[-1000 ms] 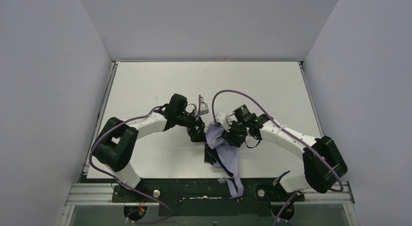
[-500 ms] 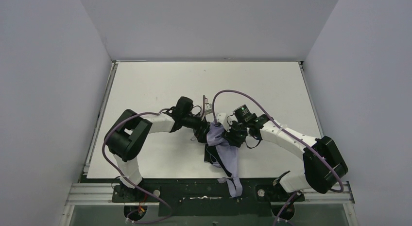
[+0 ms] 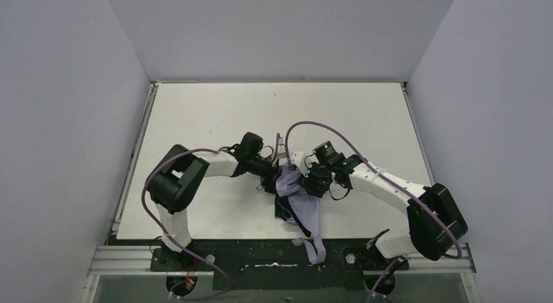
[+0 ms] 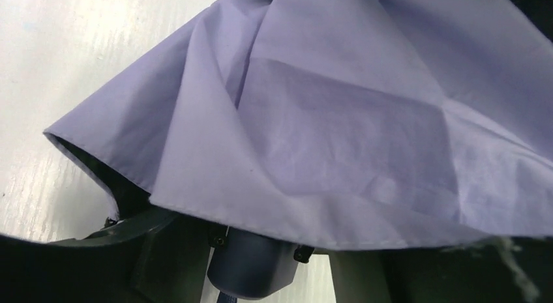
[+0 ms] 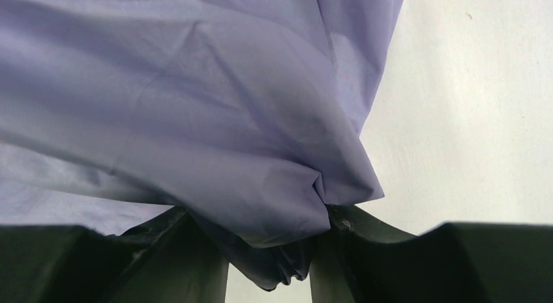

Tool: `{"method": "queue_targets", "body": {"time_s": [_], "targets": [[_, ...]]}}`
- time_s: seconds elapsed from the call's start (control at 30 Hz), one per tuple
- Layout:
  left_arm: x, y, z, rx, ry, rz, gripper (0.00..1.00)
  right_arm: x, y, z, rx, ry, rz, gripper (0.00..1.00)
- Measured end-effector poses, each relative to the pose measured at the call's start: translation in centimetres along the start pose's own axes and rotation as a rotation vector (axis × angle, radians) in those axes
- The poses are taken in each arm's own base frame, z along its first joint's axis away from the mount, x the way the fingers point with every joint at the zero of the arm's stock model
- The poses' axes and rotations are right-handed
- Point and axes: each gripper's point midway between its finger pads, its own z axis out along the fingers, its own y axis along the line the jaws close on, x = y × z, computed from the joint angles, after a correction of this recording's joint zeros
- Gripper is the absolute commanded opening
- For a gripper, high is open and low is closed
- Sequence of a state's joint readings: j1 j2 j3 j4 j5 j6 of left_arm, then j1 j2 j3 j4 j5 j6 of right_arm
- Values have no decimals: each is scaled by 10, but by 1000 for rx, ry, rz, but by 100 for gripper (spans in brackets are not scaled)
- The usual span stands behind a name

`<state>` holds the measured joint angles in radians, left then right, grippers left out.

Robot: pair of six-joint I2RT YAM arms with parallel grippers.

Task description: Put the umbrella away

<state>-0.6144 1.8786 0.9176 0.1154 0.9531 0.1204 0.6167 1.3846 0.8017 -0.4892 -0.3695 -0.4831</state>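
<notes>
The right claw point(image 5: 269, 251) clamps bunched umbrella point(image 5: 195, 120) fabric; the left claw point(image 4: 251, 267) stands half open around its dark cap, not gripping.

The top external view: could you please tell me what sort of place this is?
Most likely a robotics lab test cell: a white table boxed in by plain walls, a left arm and right arm bolted to a metal rail at its near edge, and a lavender umbrella between them.
</notes>
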Motion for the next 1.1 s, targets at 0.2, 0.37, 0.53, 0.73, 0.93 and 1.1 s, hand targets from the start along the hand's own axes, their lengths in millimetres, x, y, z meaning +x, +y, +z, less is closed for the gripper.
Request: {"method": "queue_targets", "body": {"time_s": [0.2, 0.37, 0.53, 0.73, 0.93, 1.1], "targets": [[6, -3, 0, 16, 43, 38, 14, 0, -1, 0, 7, -3, 0, 28], [6, -5, 0, 25, 59, 60, 0, 2, 0, -2, 17, -15, -1, 52], [9, -4, 1, 15, 76, 65, 0, -10, -5, -18, 74, -72, 2, 66], [9, -2, -1, -17, 87, 78, 0, -32, -8, -59, 173, -198, 38, 68], [9, -1, -10, -86, 96, 114, 0, -46, 0, -96, 226, -330, 197, 67], [9, 2, -14, -135, 102, 134, 0, -64, 9, -106, 209, -467, 388, 65]]}}
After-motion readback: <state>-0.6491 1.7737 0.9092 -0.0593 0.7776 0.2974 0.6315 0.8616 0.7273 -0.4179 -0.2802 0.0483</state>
